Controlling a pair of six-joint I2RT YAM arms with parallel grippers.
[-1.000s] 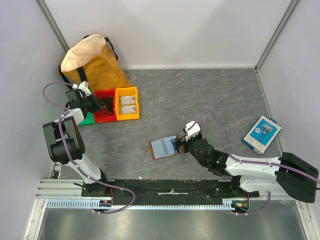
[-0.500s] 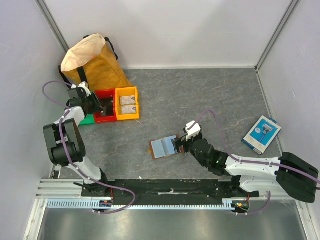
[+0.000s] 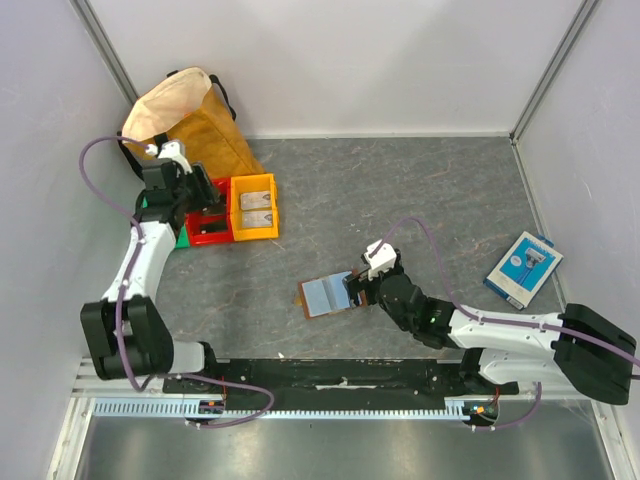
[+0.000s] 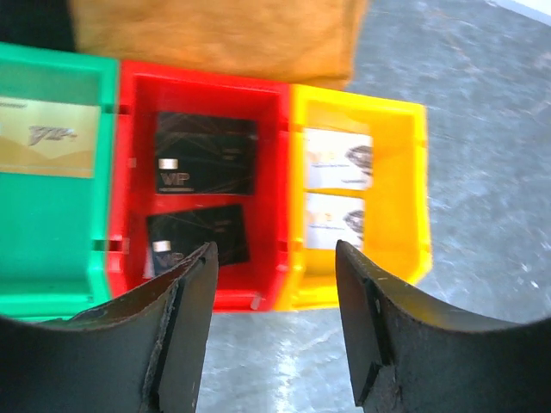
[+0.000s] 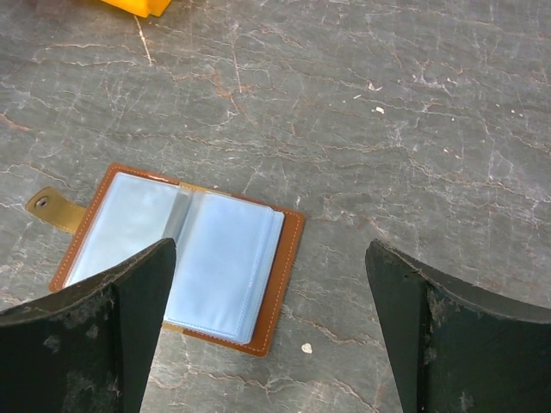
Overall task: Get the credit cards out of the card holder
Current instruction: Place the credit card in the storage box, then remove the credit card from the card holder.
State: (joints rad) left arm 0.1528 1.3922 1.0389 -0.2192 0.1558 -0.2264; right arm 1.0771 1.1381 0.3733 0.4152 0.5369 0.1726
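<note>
The card holder [image 5: 198,249] lies spread open on the grey table, brown leather outside, pale blue sleeves showing; it also shows in the top view [image 3: 322,296]. My right gripper [image 5: 271,258] hangs open just above its right edge, holding nothing [image 3: 351,289]. Credit cards lie in the bins: two dark ones [image 4: 205,163] in the red bin [image 4: 280,172], two whitish ones [image 4: 337,158] in the yellow bin [image 4: 400,189], a gold one [image 4: 47,138] in the green bin [image 4: 52,258]. My left gripper [image 4: 275,258] is open and empty above the bins' near edge [image 3: 203,192].
A tan bag [image 3: 185,125] stands behind the bins at the back left. A blue-and-white packet [image 3: 523,268] lies at the right by the wall. White walls close the table on three sides.
My left gripper has opened and risen above the red bin, its arm stretching out. The right arm has shifted only slightly over the card holder.
</note>
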